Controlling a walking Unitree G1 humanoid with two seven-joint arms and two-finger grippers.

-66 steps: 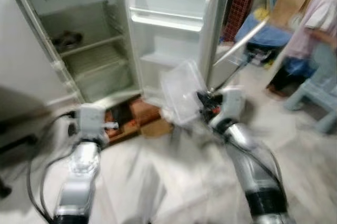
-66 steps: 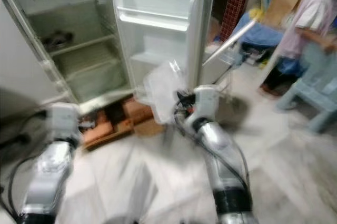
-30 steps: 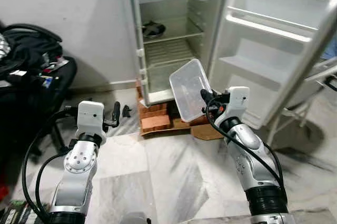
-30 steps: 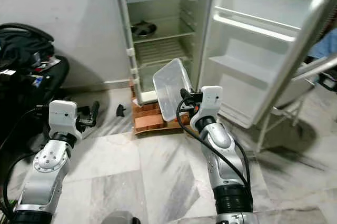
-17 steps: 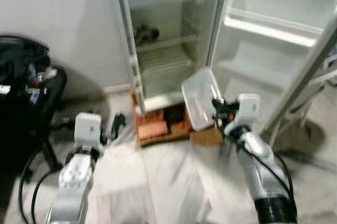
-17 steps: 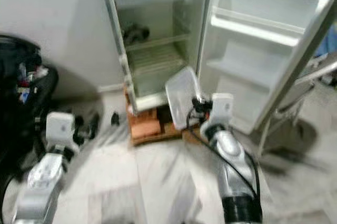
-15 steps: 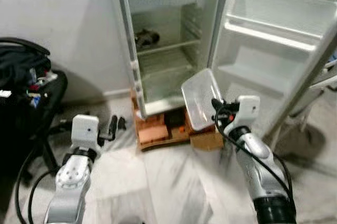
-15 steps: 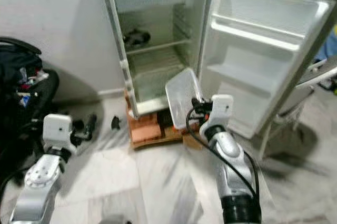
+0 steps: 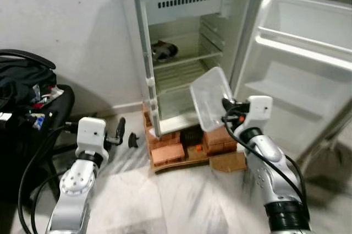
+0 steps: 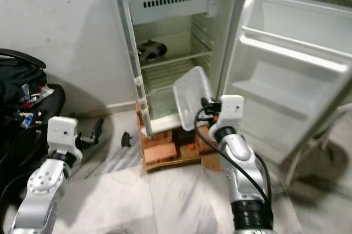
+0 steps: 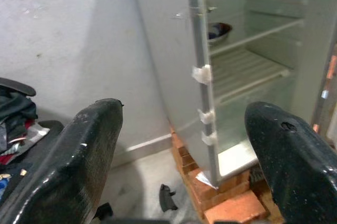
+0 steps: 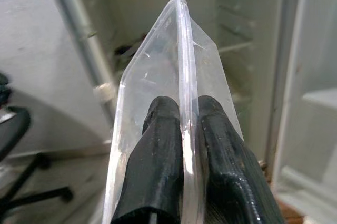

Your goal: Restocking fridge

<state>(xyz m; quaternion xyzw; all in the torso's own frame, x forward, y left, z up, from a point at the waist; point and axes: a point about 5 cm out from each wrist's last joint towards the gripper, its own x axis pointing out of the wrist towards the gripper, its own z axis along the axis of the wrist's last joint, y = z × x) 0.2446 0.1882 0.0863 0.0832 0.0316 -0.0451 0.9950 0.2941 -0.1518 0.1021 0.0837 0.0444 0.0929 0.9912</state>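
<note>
Right gripper (image 12: pixel 183 124) clamps clear tub (image 9: pixel 211 98) before open fridge (image 9: pixel 181 47); left gripper (image 11: pixel 184 145) spread wide, holding nothing

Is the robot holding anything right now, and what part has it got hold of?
Yes. The right gripper pinches a clear plastic container by its rim, one finger on each side. The left gripper is open and holds nothing.

The right arm reaches forward toward one o'clock, elbow bent, its end effector (image 12: pixel 181 129) raised with both black fingers (image 12: pixel 152 171) pinched tight on the rim of a clear plastic container (image 9: pixel 210 97). The left arm is held forward at about eleven o'clock, its end effector (image 11: pixel 179 145) with fingers spread wide, gripping nothing.
</note>
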